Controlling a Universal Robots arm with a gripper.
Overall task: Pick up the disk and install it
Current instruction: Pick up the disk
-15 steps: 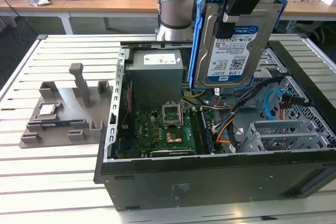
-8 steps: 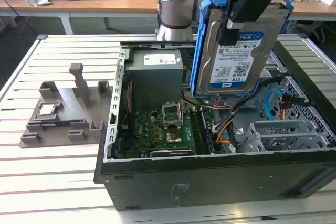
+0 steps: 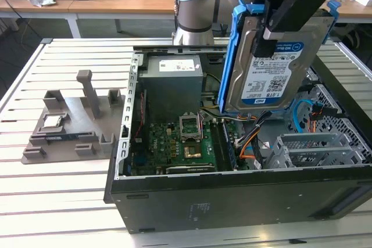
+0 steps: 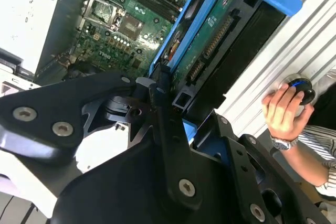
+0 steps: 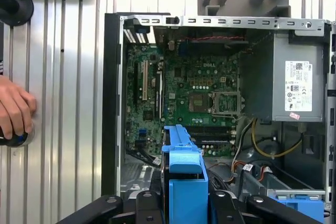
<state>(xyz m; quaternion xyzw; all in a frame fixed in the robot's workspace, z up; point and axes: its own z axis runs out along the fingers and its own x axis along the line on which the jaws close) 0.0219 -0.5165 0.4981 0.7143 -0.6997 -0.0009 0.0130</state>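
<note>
Exterior view, grip: we see the gripper clamped on the disk, which hangs upright above the open computer case, over the side with the metal drive cage and touching nothing below.
Exterior view, surfaces: the disk is smooth silver metal with a glossy label and a blue plastic frame on its edges. The cage is perforated sheet steel.
Second wrist view, underside: the disk's circuit-board face runs out between the black fingers, above the motherboard. A person's hand rests outside the case.
First wrist view, alignment: the blue frame sits edge-on over the cables.
Risk: we judge that the smooth metal could slip in the pinch. A tilted frame could also catch on the cage rim or snag the loose cables.
</note>
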